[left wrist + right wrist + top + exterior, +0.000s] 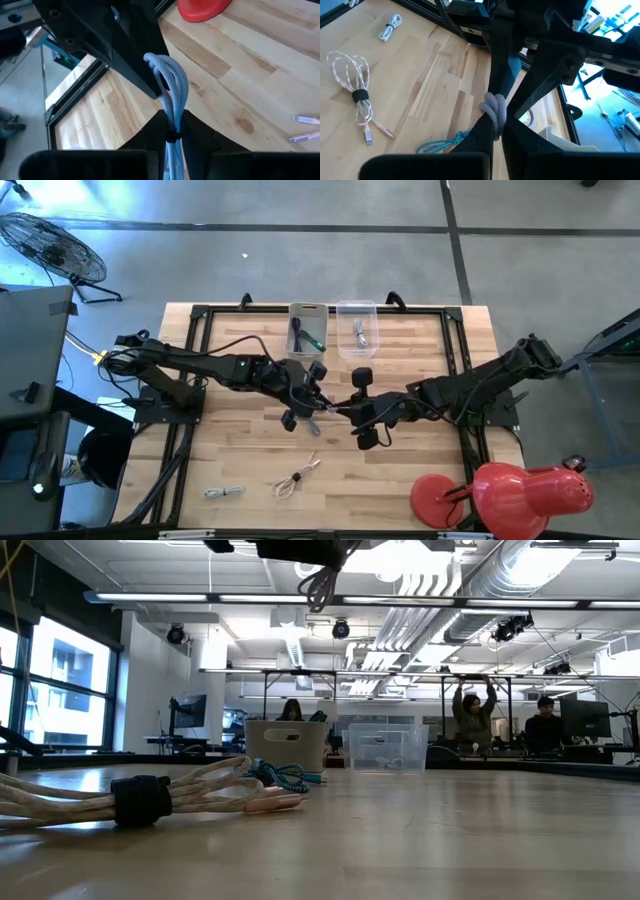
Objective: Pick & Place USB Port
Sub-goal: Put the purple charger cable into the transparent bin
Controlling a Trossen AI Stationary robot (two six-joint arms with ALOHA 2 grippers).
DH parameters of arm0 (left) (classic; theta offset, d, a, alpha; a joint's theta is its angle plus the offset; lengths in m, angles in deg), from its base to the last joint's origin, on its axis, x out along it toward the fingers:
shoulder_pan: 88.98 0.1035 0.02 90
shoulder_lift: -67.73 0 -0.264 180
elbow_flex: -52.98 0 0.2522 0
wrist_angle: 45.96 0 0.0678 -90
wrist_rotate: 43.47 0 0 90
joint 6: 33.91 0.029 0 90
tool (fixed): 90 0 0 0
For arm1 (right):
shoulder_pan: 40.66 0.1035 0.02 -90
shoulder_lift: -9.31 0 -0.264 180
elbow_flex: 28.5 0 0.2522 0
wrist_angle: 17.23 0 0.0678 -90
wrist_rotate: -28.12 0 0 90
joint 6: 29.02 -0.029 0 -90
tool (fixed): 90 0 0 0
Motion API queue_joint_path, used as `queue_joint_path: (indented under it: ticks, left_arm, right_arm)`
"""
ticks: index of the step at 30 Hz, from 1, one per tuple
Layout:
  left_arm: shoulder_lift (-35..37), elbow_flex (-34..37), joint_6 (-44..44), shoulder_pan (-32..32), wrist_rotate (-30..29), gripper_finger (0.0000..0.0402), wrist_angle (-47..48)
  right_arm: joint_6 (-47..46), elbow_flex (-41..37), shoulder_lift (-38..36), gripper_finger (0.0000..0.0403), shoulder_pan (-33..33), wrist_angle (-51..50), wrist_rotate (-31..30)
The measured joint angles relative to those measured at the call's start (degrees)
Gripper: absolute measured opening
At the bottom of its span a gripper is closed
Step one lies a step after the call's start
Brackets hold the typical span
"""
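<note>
A grey-blue USB cable bundle (173,95), coiled and bound by a black tie (172,136), is held in the air over the table's middle between both grippers. My left gripper (318,402) comes from the left and my right gripper (352,412) from the right, and they meet tip to tip, both shut on the bundle. In the low view the bundle (320,585) hangs high above the tabletop. The right wrist view shows its looped end (494,109). My left gripper pinches the cable bundle between its two fingers at the black tie (172,134), fingers lying along the bundle. The looped end (162,65) sticks out past the fingertips, clear of the table. My right gripper pinches the looped end (495,117) between its fingertips, coming from the table's right. The bundle is lifted clear.
A beige cable bundle (297,475) and a white one (224,492) lie near the front edge, and a teal cable (440,145) lies under the grippers. Two bins (308,328) (357,328) at the far edge hold cables. A red lamp-like object (505,492) sits front right.
</note>
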Motion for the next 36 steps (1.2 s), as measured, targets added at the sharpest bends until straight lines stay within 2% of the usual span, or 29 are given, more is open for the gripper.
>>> queue_joint_path:
  ticks: [6,11,20,31,36]
  left_arm:
    - [0.0,0.0,-1.4,0.0,-6.3,0.0045,0.3]
    - [0.0,-0.7,0.0,-0.1,-8.9,0.0046,1.3]
    - [0.0,-1.2,0.4,0.0,-9.5,0.0046,1.9]
    - [-0.4,-1.6,-0.7,0.0,-6.7,0.0047,5.5]
    - [-0.6,-1.6,0.4,0.0,-10.6,0.0047,5.8]
  right_arm:
    - [-0.8,0.0,0.0,0.0010,-0.1,-0.2,-0.7]
    - [-1.0,0.0,0.0,0.0010,-0.1,-0.4,-0.6]
    - [-2.0,0.0,0.0,0.0010,-0.1,-1.1,-0.8]
    - [-2.1,-0.1,0.1,0.0015,-0.1,-1.0,0.5]
    - [-2.1,-0.1,0.1,0.0009,-0.1,-0.9,-0.2]
